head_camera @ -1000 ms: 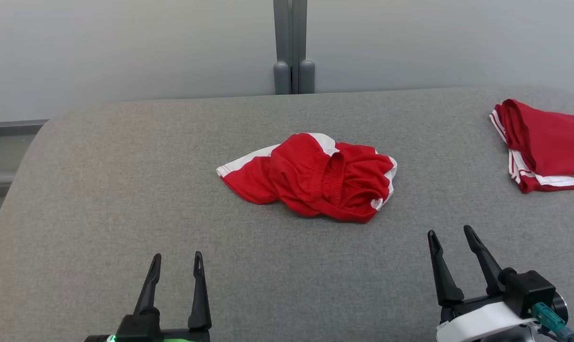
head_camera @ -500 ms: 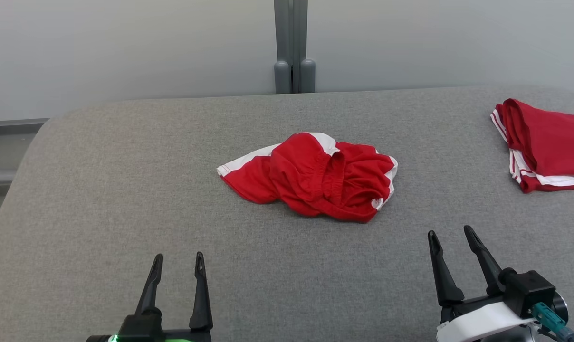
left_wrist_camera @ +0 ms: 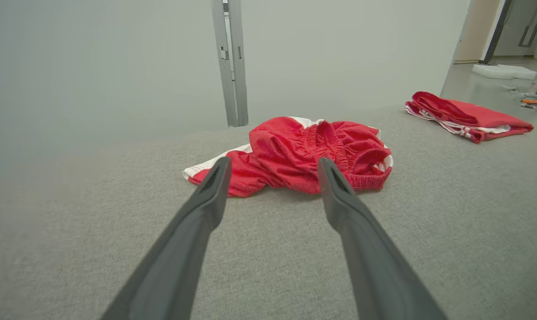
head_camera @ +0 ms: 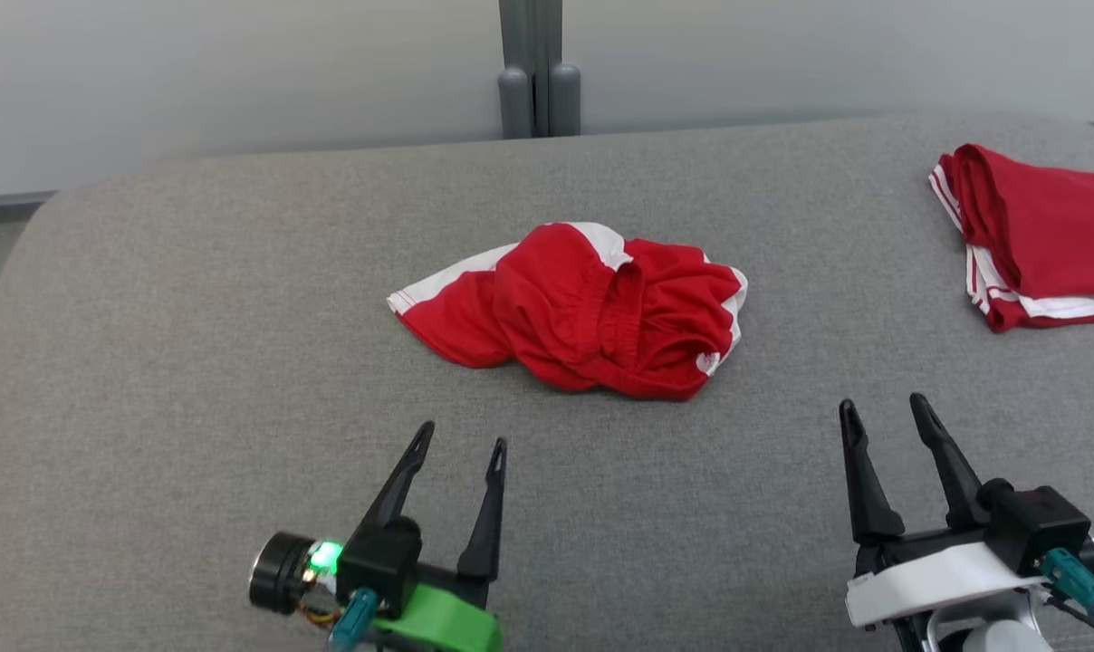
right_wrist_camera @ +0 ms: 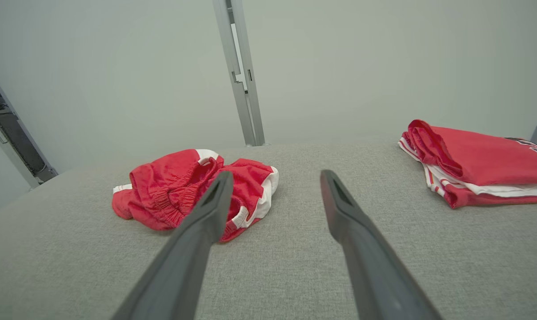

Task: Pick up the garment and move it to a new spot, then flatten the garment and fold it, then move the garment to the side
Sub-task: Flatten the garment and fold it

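Nearest the front edge of the grey desk [head_camera: 194,317], my left pincer [head_camera: 463,435] and my right pincer [head_camera: 880,403] hover with jaws spread wide and nothing between them. The left one is angled toward the middle and the right one is well off to the right. Beyond them, at the centre of the desk, lies the garment [head_camera: 592,321], red with white trim. It is crumpled in a heap, with a gathered waistband bunched on top and one white-edged corner trailing to the left. Neither pincer touches it, and bare desk separates it from both. By the look of it, the job is at its very start: the garment has not yet been lifted, and the move to a new spot, the flattening, the folding and the final shift to the side all remain to be done. My left pincer seems the better placed for the first grasp, since its own view looks straight at the heap. Farther off, at the far right edge, a second red piece [head_camera: 1036,235] lies neatly folded, well apart from the heap; I take it for a separate item, not the one in hand. Behind the desk a grey post [head_camera: 533,72] stands against a pale wall [head_camera: 239,72].
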Controlling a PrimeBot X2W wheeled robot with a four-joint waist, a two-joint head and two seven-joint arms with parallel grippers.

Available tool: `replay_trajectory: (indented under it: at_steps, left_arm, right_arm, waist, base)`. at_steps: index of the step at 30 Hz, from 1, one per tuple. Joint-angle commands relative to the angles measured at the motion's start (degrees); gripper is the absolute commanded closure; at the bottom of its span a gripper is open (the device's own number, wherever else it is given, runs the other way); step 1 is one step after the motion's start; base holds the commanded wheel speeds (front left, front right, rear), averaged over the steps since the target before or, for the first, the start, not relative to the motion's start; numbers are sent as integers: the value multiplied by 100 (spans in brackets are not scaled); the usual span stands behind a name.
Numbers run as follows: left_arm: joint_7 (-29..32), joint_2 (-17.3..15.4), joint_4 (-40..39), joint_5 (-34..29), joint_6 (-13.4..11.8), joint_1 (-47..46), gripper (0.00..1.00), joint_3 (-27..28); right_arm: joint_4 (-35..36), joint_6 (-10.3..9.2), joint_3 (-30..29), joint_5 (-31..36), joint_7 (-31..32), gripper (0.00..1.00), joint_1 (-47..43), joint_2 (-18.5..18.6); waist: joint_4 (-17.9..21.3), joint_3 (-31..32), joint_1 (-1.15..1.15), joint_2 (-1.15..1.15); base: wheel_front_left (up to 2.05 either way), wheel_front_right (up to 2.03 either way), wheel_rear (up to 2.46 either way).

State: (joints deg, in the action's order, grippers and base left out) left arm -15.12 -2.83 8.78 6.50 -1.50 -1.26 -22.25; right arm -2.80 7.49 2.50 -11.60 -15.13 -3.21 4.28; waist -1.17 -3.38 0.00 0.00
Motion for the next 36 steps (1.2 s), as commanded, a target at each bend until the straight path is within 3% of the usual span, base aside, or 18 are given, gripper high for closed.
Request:
replay_trajectory:
  at_steps: [1, 9, 17, 24, 36]
  left_arm:
    - [0, -16, 102, 70, 57, -311, 0, -118]
    - [108, -18, 1152, 344, 270, -1802, 0, -1080]
    - [555, -21, 1626, 969, 440, -2929, 0, -2130]
    - [621, -23, 1985, 1213, 229, -3485, 0, -2636]
    - [671, -21, 2754, 1501, -327, -4106, 0, -2861]
  right_arm:
    - [56, 1, -58, -70, 2, 0, 127, -14]
    - [276, 1, -260, -58, 2, 0, 485, -61]
    - [349, 1, -309, -76, 2, 0, 754, -97]
    - [386, 1, -270, -162, 2, 0, 899, -126]
    - [437, 1, -228, -387, 2, 0, 1012, -140]
  waist:
    - [196, -387, 0, 0]
    - [567, -1154, 0, 0]
    - [953, -1616, 0, 0]
    - [1216, -1795, 0, 0]
    - [1449, -1990, 0, 0]
  base:
    - [0, 0, 0]
    - [0, 0, 0]
    - [0, 0, 0]
    - [0, 0, 0]
    - [0, 0, 0]
